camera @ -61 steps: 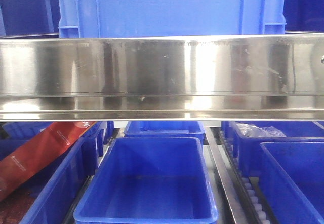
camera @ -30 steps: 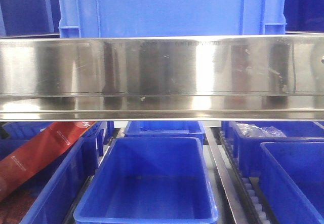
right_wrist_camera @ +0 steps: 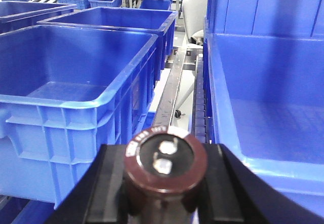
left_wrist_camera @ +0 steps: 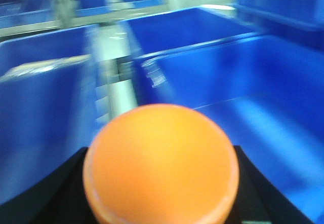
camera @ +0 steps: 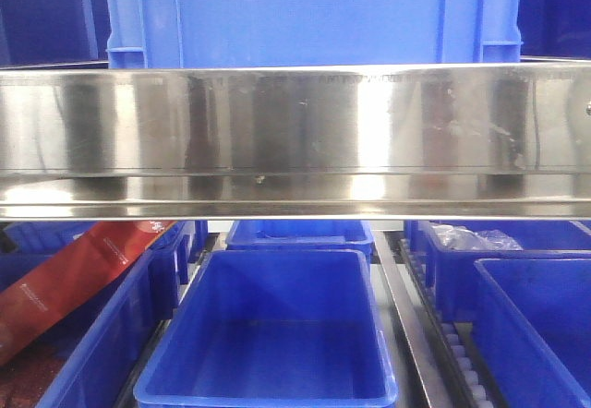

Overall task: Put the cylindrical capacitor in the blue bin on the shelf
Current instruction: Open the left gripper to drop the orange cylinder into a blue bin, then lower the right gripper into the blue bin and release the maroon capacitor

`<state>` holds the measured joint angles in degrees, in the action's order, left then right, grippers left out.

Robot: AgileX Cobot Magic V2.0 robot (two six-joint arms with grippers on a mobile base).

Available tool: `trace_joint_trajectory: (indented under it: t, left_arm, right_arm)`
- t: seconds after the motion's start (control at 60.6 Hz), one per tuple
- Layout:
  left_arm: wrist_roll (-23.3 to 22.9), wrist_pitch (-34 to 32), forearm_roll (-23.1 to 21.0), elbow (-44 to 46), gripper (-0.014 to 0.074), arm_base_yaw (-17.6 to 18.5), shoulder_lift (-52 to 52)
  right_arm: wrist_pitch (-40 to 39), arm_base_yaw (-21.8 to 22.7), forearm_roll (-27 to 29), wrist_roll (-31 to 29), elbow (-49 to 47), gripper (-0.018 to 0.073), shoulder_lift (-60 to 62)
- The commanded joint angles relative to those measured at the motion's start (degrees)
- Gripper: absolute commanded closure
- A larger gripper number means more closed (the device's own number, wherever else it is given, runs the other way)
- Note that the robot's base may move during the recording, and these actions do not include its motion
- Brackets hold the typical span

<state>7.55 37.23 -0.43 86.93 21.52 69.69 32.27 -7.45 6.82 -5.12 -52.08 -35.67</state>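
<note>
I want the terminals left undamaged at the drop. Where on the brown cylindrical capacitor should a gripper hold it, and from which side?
Clamp the cylindrical capacitor across its smooth round side wall, one finger coming in from each side. The right gripper holds it so; the flat end with two terminals faces the camera, untouched.

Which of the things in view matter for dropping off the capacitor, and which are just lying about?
Job:
- cylindrical capacitor, held in the right gripper
- empty blue bin in the middle
- steel shelf

Lying about:
- red packet, lower left
- clear plastic bag, right
- orange round object in the left gripper
- large blue crate, upper tier
</note>
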Motion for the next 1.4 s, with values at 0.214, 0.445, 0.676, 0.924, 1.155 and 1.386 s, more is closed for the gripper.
trace_joint_trajectory:
  t: [0.214,0.445,0.676,0.924,1.155,1.386]
  left_arm:
    - [1.5,1.3,-0.7,21.2,0.0707,11.5,22.9]
    - [1.5,1.1,-0.7,26.8,0.0699,12.5,33.9]
    - [1.5,0.8,-0.7,26.8,0.0296,12.5,37.5]
    - [1.5,0.7,-0.7,27.0,-0.0006,12.5,37.3]
    - [1.5,5.4,-0.7,27.0,0.0058,12.5,32.2]
    - [1.3,18.4,-0.4,26.4,0.0496,10.6,23.7]
  right_arm:
    - [-1.2,-0.1,-0.1,-0.3,-0.4,0.0682,0.3]
    - [-1.4,-0.1,-0.1,-0.3,-0.4,0.0682,0.3]
    - [-1.4,-0.1,-0.1,-0.3,-0.4,0.0682,0.3]
    - [-1.4,-0.1,-0.1,-0.3,-0.4,0.0682,0.3]
    - [-1.4,-0.1,-0.1,-0.3,-0.4,0.0682,0.3]
    - [-1.4,-0.1,-0.1,-0.3,-0.4,0.0682,0.3]
